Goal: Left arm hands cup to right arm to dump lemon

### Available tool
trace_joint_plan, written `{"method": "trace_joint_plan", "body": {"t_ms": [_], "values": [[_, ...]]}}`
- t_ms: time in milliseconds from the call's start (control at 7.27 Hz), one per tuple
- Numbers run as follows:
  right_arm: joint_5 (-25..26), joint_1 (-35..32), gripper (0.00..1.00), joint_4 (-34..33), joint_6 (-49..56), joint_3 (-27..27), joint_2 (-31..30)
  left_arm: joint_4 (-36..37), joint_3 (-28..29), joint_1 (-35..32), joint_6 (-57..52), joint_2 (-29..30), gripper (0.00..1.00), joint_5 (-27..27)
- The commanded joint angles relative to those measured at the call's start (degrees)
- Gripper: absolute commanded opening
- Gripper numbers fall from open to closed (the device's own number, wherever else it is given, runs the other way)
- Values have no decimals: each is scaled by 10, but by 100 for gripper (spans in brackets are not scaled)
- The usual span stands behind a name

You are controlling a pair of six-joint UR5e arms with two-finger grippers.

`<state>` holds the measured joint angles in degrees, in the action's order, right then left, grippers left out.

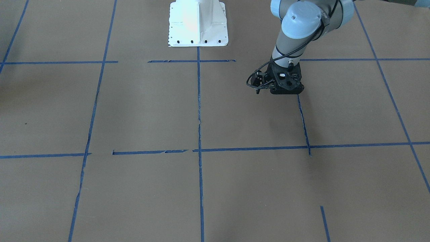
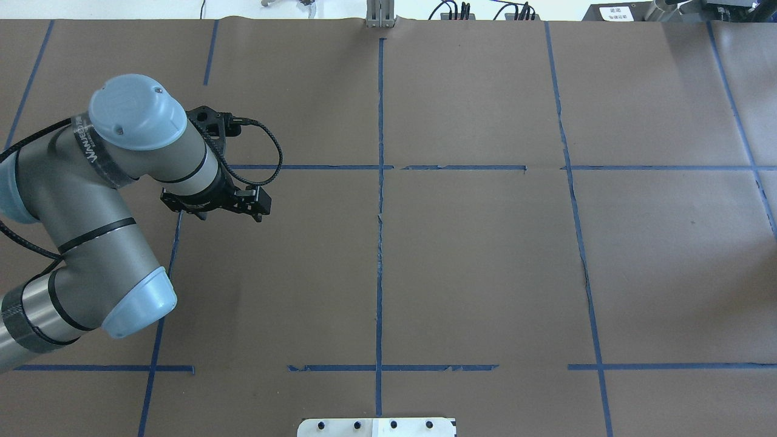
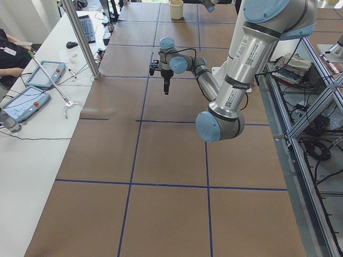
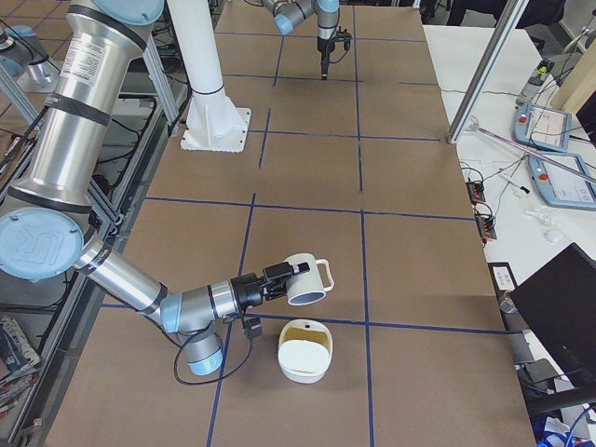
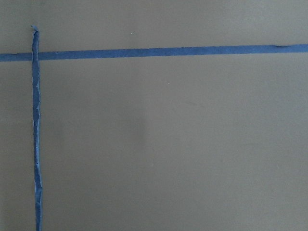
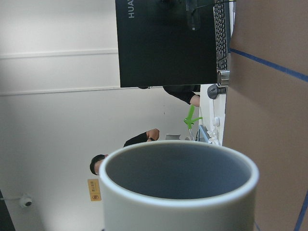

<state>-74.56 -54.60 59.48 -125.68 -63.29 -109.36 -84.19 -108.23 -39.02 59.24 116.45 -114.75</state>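
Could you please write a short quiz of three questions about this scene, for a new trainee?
1. True or false: the left hand holds the cup.
2. Choose one. The cup is: A) standing upright on the table; B) held tilted in the air, near a white container; C) lying upside down on a shelf.
3. Fill in: seen from the right wrist camera, the cup's inside is ____ in colour.
Key: 1 false; 2 B; 3 grey.

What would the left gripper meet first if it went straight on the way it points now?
The left gripper points straight down; first it would likely meet the bare brown table paper, beside blue tape.
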Motion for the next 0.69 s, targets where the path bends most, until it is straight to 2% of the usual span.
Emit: {"method": "trace_joint_plan", "body": {"t_ms": [0,138,275,412,550], "values": [[-72,-24,11,-34,180,-13,-1,-2,2,0,-1,0,100,-1],[-169,-90,11,-76,269,-24,3,-2,2,1,0,1,100,-1],[-272,-179,11,-186,345,-97,16,-1,2,0,0,5,100,-1],[-324,-211,12,-296,407,-184,10,-2,2,0,-1,5,100,-2],[-327,-212,12,-339,461,-211,10,-2,2,1,-1,5,100,-2]]}}
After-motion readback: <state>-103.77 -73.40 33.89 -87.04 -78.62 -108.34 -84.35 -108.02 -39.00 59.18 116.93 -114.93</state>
